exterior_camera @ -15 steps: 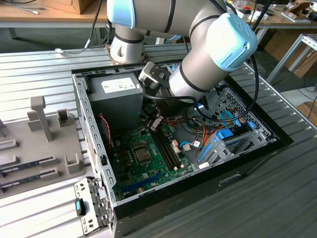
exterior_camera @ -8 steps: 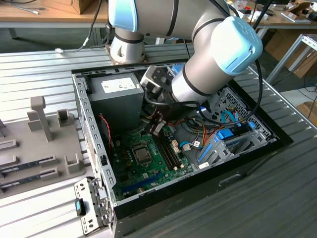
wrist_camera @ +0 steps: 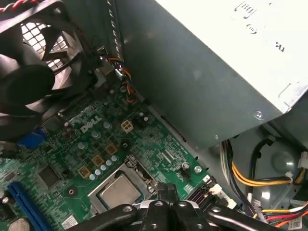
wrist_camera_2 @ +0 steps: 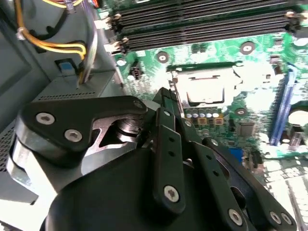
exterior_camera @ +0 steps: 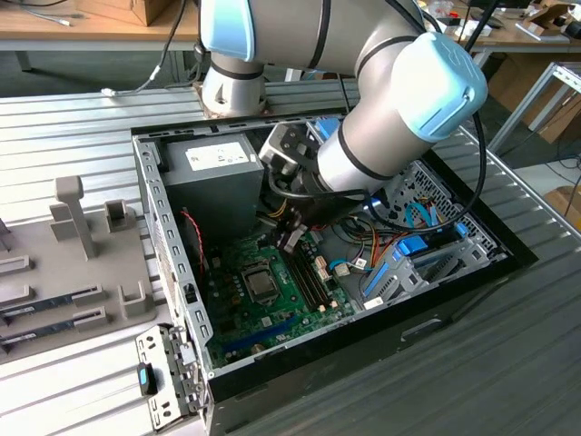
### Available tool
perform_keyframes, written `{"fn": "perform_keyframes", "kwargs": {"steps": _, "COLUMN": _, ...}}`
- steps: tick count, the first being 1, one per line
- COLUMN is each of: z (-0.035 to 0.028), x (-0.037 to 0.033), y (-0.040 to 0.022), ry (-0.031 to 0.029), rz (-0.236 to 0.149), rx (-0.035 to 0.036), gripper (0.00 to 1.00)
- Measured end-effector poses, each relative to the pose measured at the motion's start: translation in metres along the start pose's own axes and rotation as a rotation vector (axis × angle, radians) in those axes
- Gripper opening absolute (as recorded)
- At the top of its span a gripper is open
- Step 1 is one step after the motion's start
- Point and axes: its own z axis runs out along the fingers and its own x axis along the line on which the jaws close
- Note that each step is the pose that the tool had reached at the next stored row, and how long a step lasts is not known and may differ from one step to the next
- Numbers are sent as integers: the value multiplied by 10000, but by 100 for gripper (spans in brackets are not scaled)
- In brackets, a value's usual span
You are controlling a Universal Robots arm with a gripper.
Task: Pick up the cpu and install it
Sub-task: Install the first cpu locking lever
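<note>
The cpu (wrist_camera: 119,191) is a small square chip with a pale silvery top, lying flat in the metal-framed socket on the green motherboard (wrist_camera: 91,144). It appears bright in the second wrist view (wrist_camera_2: 206,89) and as a grey square in the exterior view (exterior_camera: 260,285). My gripper (wrist_camera: 166,191) hangs just above the board beside the socket, with its dark fingers pressed together and nothing between them. In the second wrist view the gripper (wrist_camera_2: 166,96) ends at the socket's edge, not over the chip. In the exterior view the gripper (exterior_camera: 289,242) is low inside the open case.
The grey power supply box (exterior_camera: 213,173) stands close by at the back of the case (exterior_camera: 150,218). A black fan (wrist_camera: 33,62), empty memory slots (wrist_camera_2: 202,24) and yellow and orange cables (wrist_camera: 255,178) surround the socket. A grey holder stand (exterior_camera: 77,245) sits outside, at the exterior view's left.
</note>
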Motion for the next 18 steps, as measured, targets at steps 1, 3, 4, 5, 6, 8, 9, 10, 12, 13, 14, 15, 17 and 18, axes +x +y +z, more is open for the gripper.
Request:
{"fn": "perform_keyframes", "kwargs": {"steps": 1, "z": 1, "x": 0, "y": 0, "ry": 325, "rz": 77, "rx": 303, "gripper": 11}}
{"fn": "perform_keyframes", "kwargs": {"steps": 3, "z": 0, "x": 0, "y": 0, "ry": 610, "rz": 146, "rx": 566, "gripper": 11}}
{"fn": "perform_keyframes", "kwargs": {"steps": 4, "z": 1, "x": 0, "y": 0, "ry": 786, "rz": 184, "rx": 728, "gripper": 11}}
{"fn": "perform_keyframes", "kwargs": {"steps": 5, "z": 1, "x": 0, "y": 0, "ry": 889, "rz": 196, "rx": 821, "gripper": 11}}
{"fn": "perform_keyframes", "kwargs": {"steps": 6, "z": 2, "x": 0, "y": -1, "ry": 936, "rz": 189, "rx": 862, "gripper": 11}}
{"fn": "perform_keyframes", "kwargs": {"steps": 8, "z": 0, "x": 0, "y": 0, "ry": 958, "rz": 176, "rx": 878, "gripper": 11}}
{"fn": "perform_keyframes", "kwargs": {"steps": 9, "z": -1, "x": 0, "y": 0, "ry": 959, "rz": 176, "rx": 877, "gripper": 11}}
{"fn": "perform_keyframes", "kwargs": {"steps": 10, "z": -17, "x": 0, "y": 5, "ry": 961, "rz": 176, "rx": 878, "gripper": 11}}
{"fn": "perform_keyframes", "kwargs": {"steps": 12, "z": -84, "x": -2, "y": 26, "ry": 958, "rz": 175, "rx": 878, "gripper": 11}}
{"fn": "perform_keyframes", "kwargs": {"steps": 13, "z": -135, "x": -3, "y": 42, "ry": 945, "rz": 172, "rx": 866, "gripper": 11}}
{"fn": "perform_keyframes", "kwargs": {"steps": 14, "z": -143, "x": -3, "y": 45, "ry": 939, "rz": 171, "rx": 860, "gripper": 11}}
{"fn": "perform_keyframes", "kwargs": {"steps": 15, "z": -143, "x": -4, "y": 45, "ry": 938, "rz": 171, "rx": 860, "gripper": 11}}
{"fn": "perform_keyframes", "kwargs": {"steps": 17, "z": -143, "x": -4, "y": 45, "ry": 937, "rz": 170, "rx": 859, "gripper": 11}}
{"fn": "perform_keyframes", "kwargs": {"steps": 18, "z": -144, "x": -4, "y": 45, "ry": 938, "rz": 169, "rx": 859, "gripper": 11}}
